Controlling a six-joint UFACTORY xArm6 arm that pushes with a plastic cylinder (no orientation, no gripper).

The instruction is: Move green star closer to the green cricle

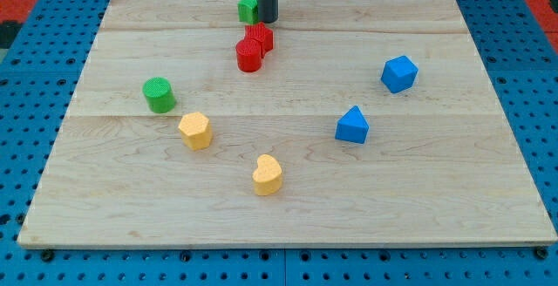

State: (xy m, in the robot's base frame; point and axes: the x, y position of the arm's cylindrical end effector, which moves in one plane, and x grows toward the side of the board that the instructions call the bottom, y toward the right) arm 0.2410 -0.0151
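Where the pale wooden board (288,207) lies on the blue perforated table (35,260), its planks run side to side; my tip (268,21), a bare dark rod end holding nothing, stands at the view's top, touching the right side of the green star block (248,8); the green cylinder block (159,94) sits well apart at the view's left; two red blocks (254,48) cluster just below the star; two yellow blocks (195,130) and two blue blocks (399,73) lie further down.
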